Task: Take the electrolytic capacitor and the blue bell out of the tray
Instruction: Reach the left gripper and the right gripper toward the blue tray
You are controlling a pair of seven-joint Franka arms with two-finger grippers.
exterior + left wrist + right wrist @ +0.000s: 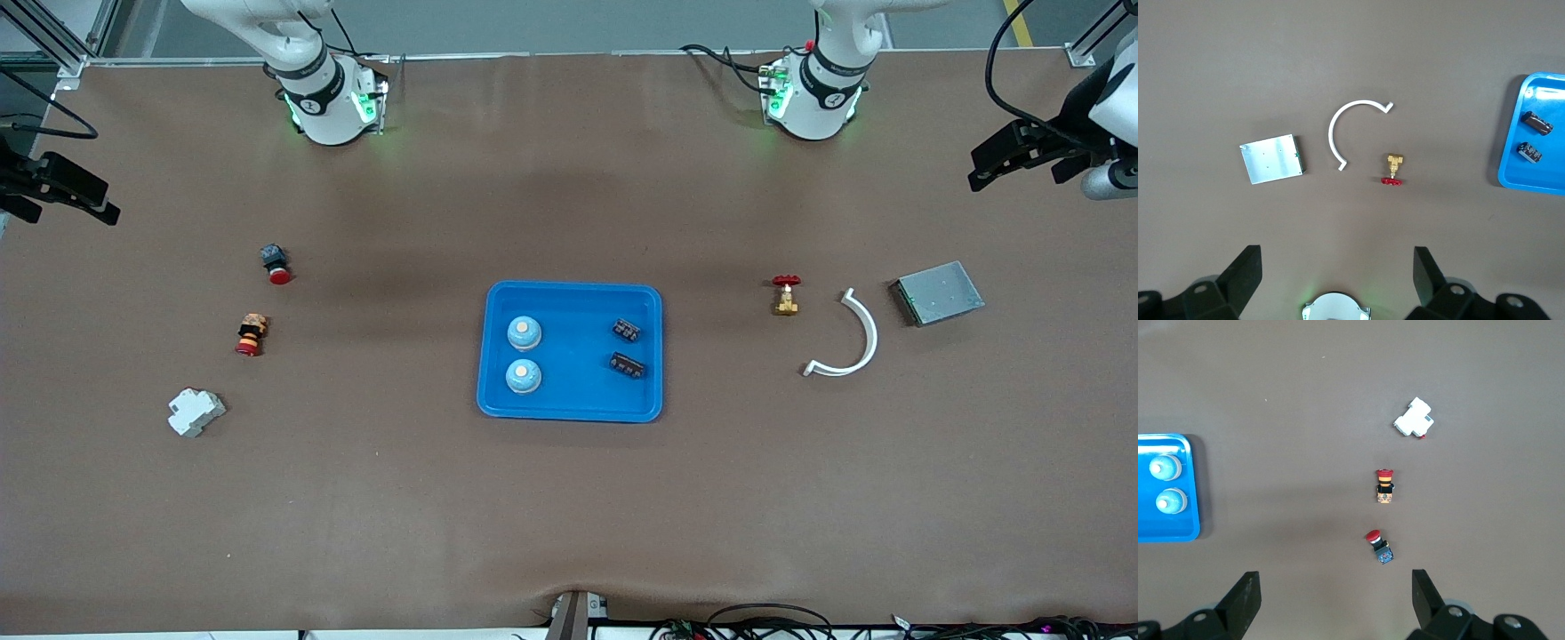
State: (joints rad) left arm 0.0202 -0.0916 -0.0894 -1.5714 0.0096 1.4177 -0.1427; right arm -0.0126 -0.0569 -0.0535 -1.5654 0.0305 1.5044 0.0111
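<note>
A blue tray lies in the middle of the table. In it stand two light-blue bells toward the right arm's end, also seen in the right wrist view. Two black capacitors lie in it toward the left arm's end, also seen in the left wrist view. My left gripper is open and empty, high over the left arm's end of the table. My right gripper is open and empty, high over the right arm's end.
Toward the left arm's end lie a brass valve with a red handle, a white curved piece and a grey metal plate. Toward the right arm's end lie a red-capped button, a striped button and a white block.
</note>
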